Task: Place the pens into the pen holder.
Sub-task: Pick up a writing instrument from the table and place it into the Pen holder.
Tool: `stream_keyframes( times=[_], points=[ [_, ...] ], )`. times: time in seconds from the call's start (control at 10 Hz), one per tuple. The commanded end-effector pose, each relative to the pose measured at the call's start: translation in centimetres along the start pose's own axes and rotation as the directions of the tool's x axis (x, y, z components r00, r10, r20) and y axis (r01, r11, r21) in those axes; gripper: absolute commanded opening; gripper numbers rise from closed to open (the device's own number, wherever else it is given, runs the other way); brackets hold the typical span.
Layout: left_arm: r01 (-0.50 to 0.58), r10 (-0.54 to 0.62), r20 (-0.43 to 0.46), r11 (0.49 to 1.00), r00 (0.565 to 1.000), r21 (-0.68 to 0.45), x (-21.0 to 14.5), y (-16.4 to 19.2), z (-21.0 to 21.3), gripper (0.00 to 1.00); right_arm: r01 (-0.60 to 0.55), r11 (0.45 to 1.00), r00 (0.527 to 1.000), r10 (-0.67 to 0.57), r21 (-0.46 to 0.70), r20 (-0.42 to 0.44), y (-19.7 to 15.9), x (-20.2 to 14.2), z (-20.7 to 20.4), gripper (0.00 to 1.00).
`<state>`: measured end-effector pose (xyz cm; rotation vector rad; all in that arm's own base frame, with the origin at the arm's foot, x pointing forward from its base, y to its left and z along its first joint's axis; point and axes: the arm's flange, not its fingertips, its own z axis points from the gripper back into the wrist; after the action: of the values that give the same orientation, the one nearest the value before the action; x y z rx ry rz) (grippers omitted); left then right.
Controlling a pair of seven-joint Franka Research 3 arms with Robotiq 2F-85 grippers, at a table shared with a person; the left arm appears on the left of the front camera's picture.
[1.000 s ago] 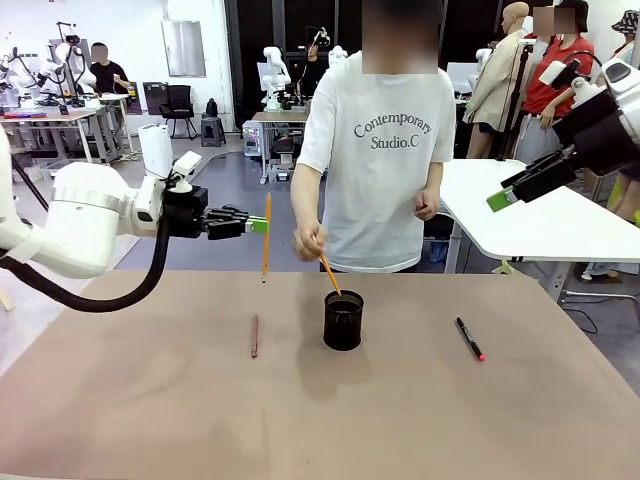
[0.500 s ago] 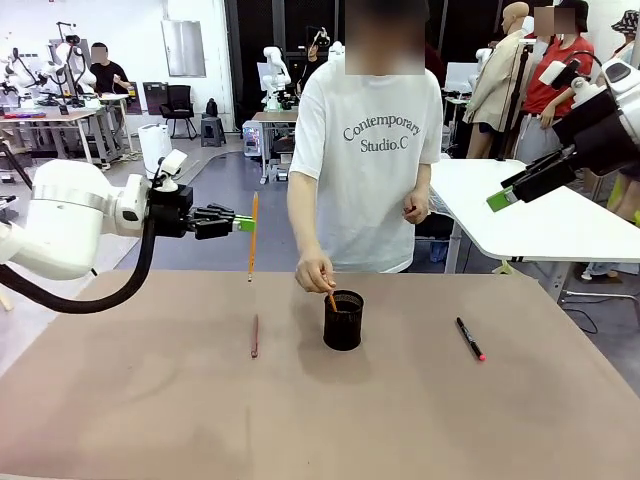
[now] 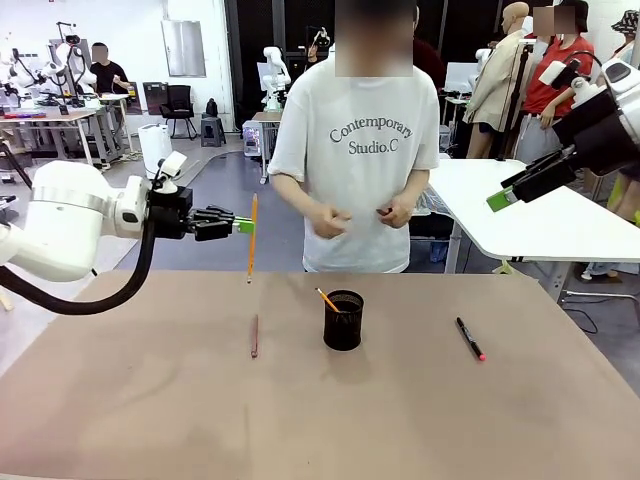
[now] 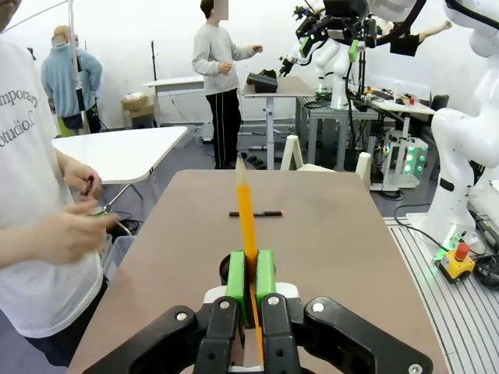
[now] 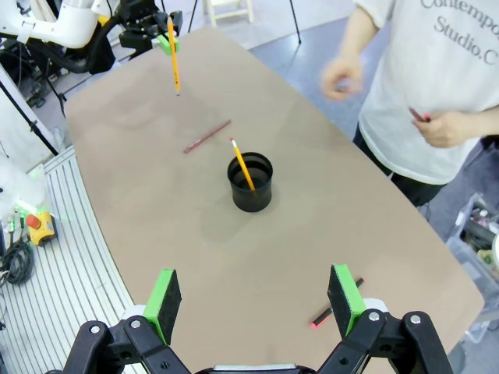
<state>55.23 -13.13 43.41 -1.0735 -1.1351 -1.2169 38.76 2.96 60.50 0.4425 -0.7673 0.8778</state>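
The left arm reaches in level from the left side, well above the counter (image 3: 150, 420), its wrist turned so that the left gripper (image 3: 243, 226) points sideways toward the middle. The gripper is up and to the left of the pen holder (image 3: 343, 320), well apart from it. Its green pads are pressed together on a yellow pencil (image 3: 252, 238), pinching it in its upper half. The pencil hangs almost upright with its eraser end down and clear of the counter; in the left wrist view it runs straight out between the pads (image 4: 246, 210).

The right arm is held high, to the right of the pen holder and far above it. In the right wrist view the right gripper (image 5: 255, 290) looks down at the pen holder from above, with its fingers spread wide and nothing between them.

The pen holder stands upright near the middle of the counter. A second yellow pencil (image 3: 327, 299) leans inside it, its upper end poking out over the left rim. A reddish-brown pencil (image 3: 254, 336) lies flat to the left of the pen holder, and a black marker (image 3: 470, 339) with a red end lies flat to its right, neither touching it.

Beyond the pen holder a person stands at the far edge, both hands (image 3: 328, 220) raised in front of the shirt, off the counter
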Motion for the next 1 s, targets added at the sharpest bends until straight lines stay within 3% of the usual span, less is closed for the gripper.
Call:
stream_keyframes(
  times=[0.0, 0.9],
  points=[
    [0.005, -0.005, 0.005, 1.000, 1.000, -0.006, 0.26, 0.08, 0.06, 0.00, 0.001, 1.000, 1.000, -0.001, 0.006, 0.009, -0.02, 0.09, -0.03, 1.00],
    [0.005, -0.005, 0.005, 1.000, 1.000, -0.006, 0.26, 0.08, 0.06, 0.00, 0.001, 1.000, 1.000, -0.001, 0.006, 0.009, -0.02, 0.09, -0.03, 1.00]
  ],
)
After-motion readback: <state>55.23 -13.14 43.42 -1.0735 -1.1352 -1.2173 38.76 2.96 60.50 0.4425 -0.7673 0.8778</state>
